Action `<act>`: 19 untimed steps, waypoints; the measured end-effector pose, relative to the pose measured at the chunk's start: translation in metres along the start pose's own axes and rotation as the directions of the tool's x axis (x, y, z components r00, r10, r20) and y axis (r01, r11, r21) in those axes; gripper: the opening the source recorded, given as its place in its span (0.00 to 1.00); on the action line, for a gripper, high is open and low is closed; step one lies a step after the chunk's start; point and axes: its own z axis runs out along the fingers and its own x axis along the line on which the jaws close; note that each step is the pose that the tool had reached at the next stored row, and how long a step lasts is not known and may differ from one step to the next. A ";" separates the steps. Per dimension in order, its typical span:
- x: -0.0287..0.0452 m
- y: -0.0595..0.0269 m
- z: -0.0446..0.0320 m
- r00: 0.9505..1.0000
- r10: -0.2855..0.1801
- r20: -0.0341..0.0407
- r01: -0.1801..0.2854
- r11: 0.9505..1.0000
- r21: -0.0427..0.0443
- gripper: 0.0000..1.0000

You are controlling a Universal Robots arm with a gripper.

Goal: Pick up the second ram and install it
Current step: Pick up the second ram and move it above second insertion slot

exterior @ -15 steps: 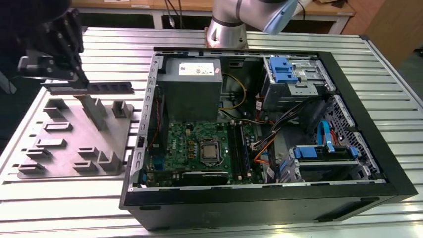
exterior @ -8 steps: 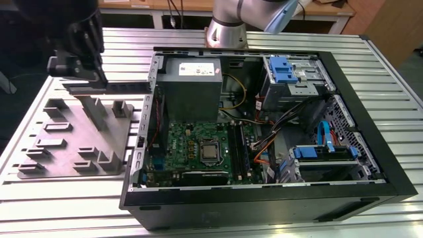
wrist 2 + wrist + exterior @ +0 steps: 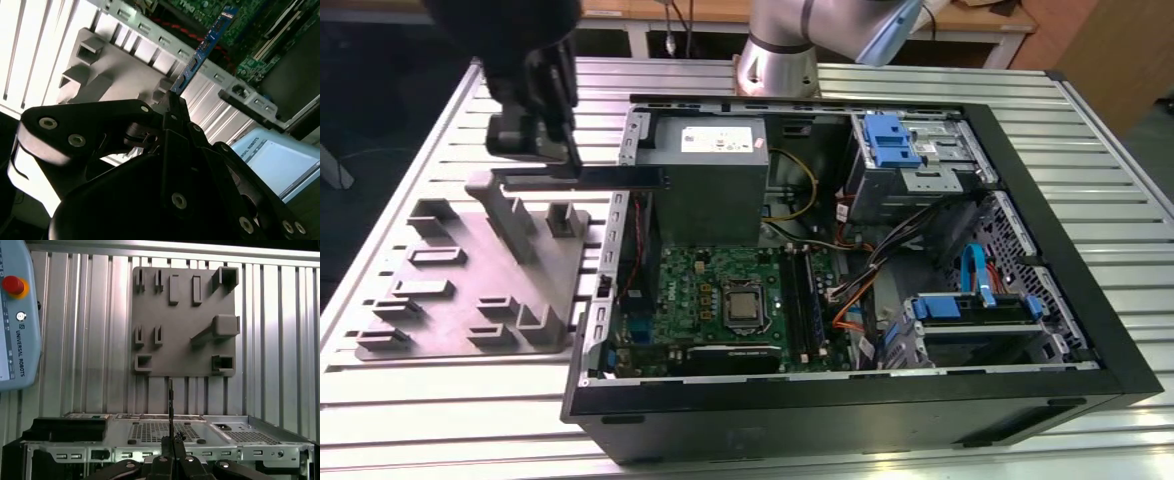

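My gripper (image 3: 558, 160) hangs above the gap between the grey moulded tray (image 3: 454, 290) and the open computer case (image 3: 854, 400), shut on the second ram (image 3: 594, 178). The ram is a thin dark blue-green strip held level on its edge, its free end reaching over the case's wall on the exterior view's left. In the second wrist view the strip (image 3: 202, 47) sticks out from between the black fingers (image 3: 176, 107) toward the green motherboard (image 3: 255, 55). The first wrist view shows the ram edge-on (image 3: 170, 405) above the gripper (image 3: 171, 442), with the tray (image 3: 185, 325) beyond it.
Inside the case lie the motherboard (image 3: 707, 290) with its processor socket (image 3: 744, 308), a grey power supply (image 3: 707, 170), blue drive brackets (image 3: 887, 140) and loose cables (image 3: 854, 300). A teach pendant (image 3: 15, 315) lies on the slatted metal table (image 3: 1107, 130).
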 end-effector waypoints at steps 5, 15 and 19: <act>0.0002 -0.0221 -0.0010 1.000 0.000 0.000 0.000 1.000 0.000 0.08; 0.0005 -0.0673 -0.0030 1.000 0.000 0.000 0.000 1.000 0.000 0.08; 0.0006 -0.0857 -0.0038 1.000 0.000 0.000 0.000 1.000 0.000 0.08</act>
